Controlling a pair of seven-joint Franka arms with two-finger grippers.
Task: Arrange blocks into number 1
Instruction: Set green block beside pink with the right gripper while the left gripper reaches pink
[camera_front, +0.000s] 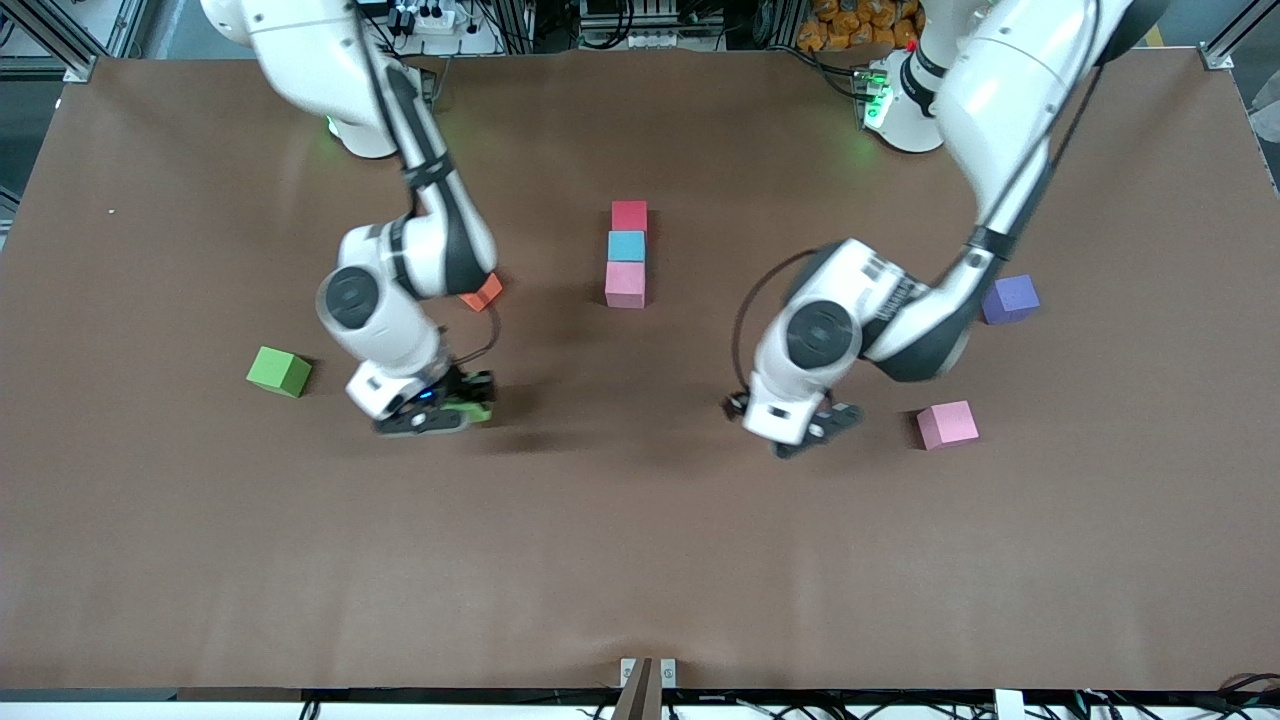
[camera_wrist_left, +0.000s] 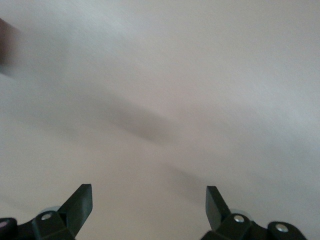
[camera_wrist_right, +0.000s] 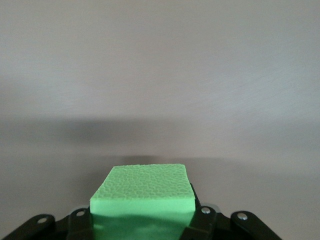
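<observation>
Nearest the front camera among the loose pieces sits a pink block (camera_front: 947, 424), on the bench (camera_front: 640, 560) toward the left arm's end, with the left gripper (camera_front: 818, 432) hovering just beside it, fingers (camera_wrist_left: 80, 202) spread apart and empty; that arm is moving. Toward the right arm's end, the right gripper (camera_front: 452, 408) hangs low over the bench with its fingers clamped on a green block (camera_wrist_right: 142, 195), whose top face sits level between them.

A column is already begun at the bench's middle: a red block (camera_front: 629, 215), a light blue block (camera_front: 627, 245) and a second pink block (camera_front: 625, 284), touching in a straight line running toward the front camera. A second green block (camera_front: 279, 371), an orange block (camera_front: 482, 292) and a purple block (camera_front: 1010, 299) lie apart.

The step in hand looks like carrying the held green block to the column. To do it well, it should be set flush against the column's pink block, on the side nearer the front camera, its edges square with the line. A low, level approach would avoid nudging the three already placed, and the fingers should part only once the block rests flat.
</observation>
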